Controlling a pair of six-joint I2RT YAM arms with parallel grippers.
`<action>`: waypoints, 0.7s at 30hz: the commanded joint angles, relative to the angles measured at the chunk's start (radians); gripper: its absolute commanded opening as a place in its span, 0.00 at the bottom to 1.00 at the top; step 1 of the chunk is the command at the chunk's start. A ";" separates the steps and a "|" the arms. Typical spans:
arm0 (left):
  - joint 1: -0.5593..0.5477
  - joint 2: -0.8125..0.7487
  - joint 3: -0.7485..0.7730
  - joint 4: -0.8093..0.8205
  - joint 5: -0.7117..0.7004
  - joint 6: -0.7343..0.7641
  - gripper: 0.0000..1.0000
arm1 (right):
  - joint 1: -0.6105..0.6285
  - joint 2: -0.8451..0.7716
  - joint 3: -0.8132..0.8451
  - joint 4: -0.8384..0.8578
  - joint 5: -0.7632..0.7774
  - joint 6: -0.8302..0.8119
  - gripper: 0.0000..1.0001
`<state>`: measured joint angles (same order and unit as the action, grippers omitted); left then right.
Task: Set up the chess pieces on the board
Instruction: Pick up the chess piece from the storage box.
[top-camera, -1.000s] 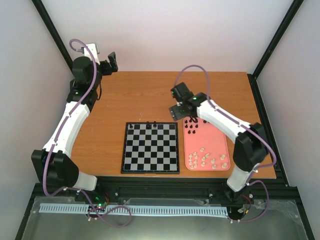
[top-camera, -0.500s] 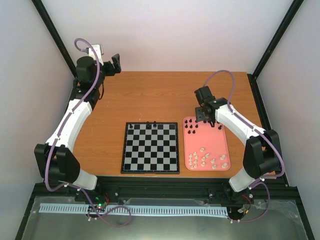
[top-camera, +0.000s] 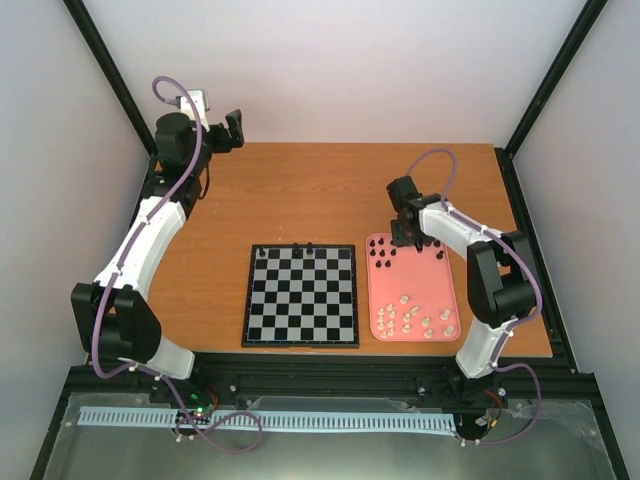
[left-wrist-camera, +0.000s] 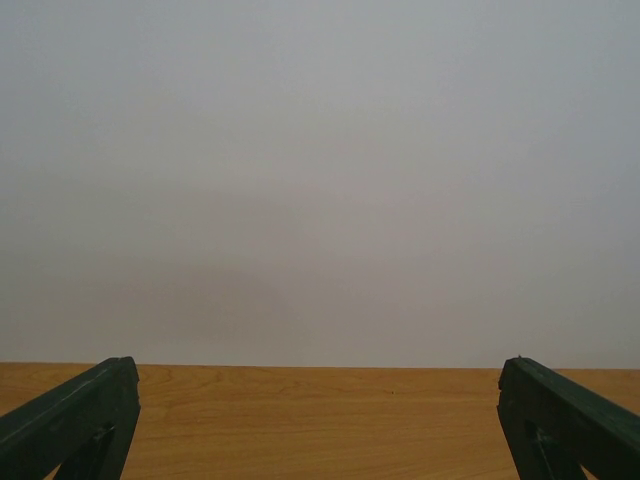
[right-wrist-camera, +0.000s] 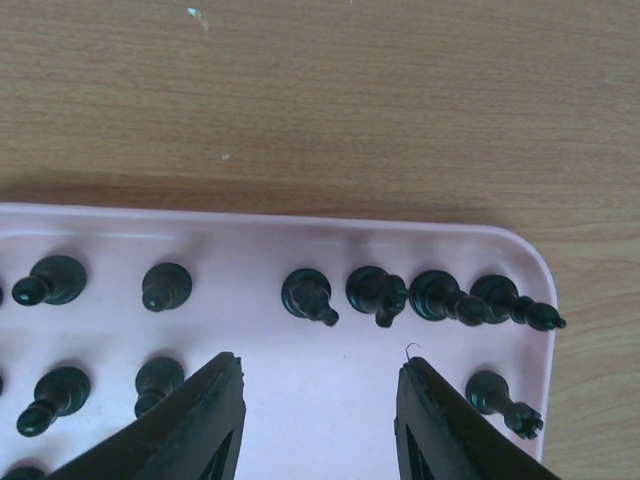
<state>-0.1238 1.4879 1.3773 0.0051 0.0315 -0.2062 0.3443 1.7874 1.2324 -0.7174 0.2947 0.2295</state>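
The right arm is reaching over the far end of the pink tray, with the right jaws pointing down at it and standing partly open, nothing sitting between the two fingers. In the wrist view, a row of black chess pieces is sitting along the tray's far rim just beyond the fingertips, and a few more are showing to either side of the fingers. The cream-white set is clustering at the tray's near end, well apart from the jaws. The board is lying flat on the desk just left of the tray, and three black pieces are standing on its far row; the other squares are showing bare. The left arm is stretching along the desk's left side to the far left corner, where the left jaws are hanging above the wood, facing the back wall, spread wide and holding nothing, their fingers framing only desk and wall.
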 joint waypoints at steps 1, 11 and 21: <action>0.000 0.014 0.040 0.029 0.015 -0.005 1.00 | -0.019 0.023 0.039 0.042 -0.028 -0.008 0.48; -0.001 0.026 0.048 0.026 0.005 -0.002 1.00 | -0.040 0.091 0.074 0.052 -0.085 -0.025 0.41; 0.000 0.037 0.055 0.020 0.005 -0.002 1.00 | -0.048 0.098 0.067 0.057 -0.089 -0.027 0.39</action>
<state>-0.1238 1.5166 1.3846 0.0055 0.0338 -0.2062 0.3073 1.8805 1.2861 -0.6781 0.2054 0.2058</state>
